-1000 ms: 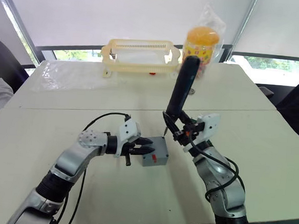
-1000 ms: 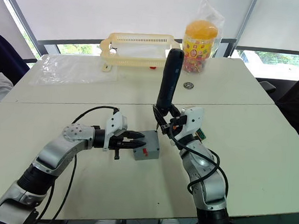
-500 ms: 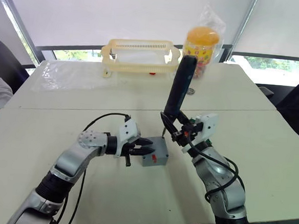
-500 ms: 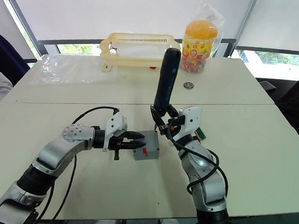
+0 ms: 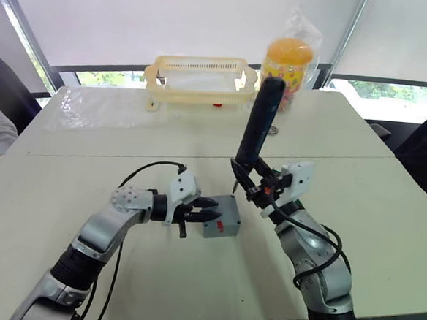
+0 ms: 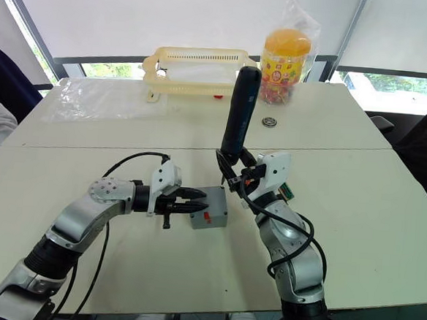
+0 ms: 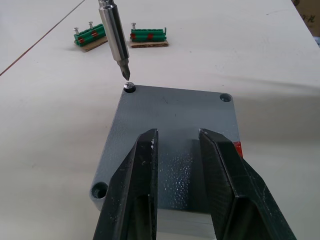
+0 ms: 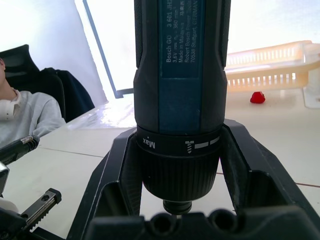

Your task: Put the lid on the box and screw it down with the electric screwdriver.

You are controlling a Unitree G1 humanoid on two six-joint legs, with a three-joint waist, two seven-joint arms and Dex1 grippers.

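The lid point(image 7: 175, 125) is seated on the box point(image 5: 222, 218), near the table's front middle, and is pressed by the slightly parted fingers of the left gripper point(image 7: 180, 195). The electric screwdriver point(image 5: 257, 126) is clamped near-upright in the right gripper point(image 5: 255, 190). The screwing step is judged in hand; next, the bit must be lowered squarely into the screw point(image 7: 129, 86). The left wrist view reveals the bit poised just above that corner screw, plus two empty holes and two green bit strips point(image 7: 120, 37).
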